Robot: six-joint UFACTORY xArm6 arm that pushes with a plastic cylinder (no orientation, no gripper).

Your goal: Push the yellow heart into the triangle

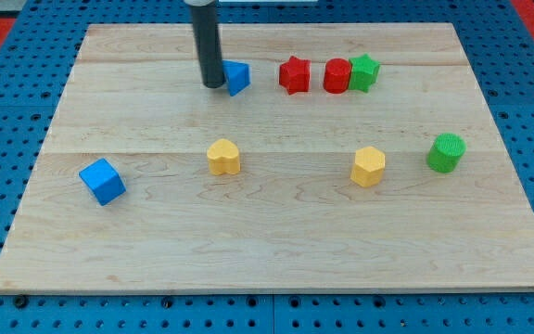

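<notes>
Dark upright rod sets my tip [214, 85] against the blue triangle's [237, 77] left.

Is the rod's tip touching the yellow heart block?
No, my tip stands beside the blue triangle block near the view's top, apart from the yellow heart block.

A pale wooden board [276, 241] carried eight small blocks. Along the view's top sat a blue triangle [238, 77], red star [294, 75], red cylinder [336, 76] and green star [363, 71]. Lower lay a blue cube [102, 181], yellow heart [223, 157], yellow hexagon [368, 166] and green cylinder [446, 152].

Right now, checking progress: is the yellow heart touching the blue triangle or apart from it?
Apart. The yellow heart sits alone mid-board; the blue triangle is toward the view's top, beside my tip.
</notes>
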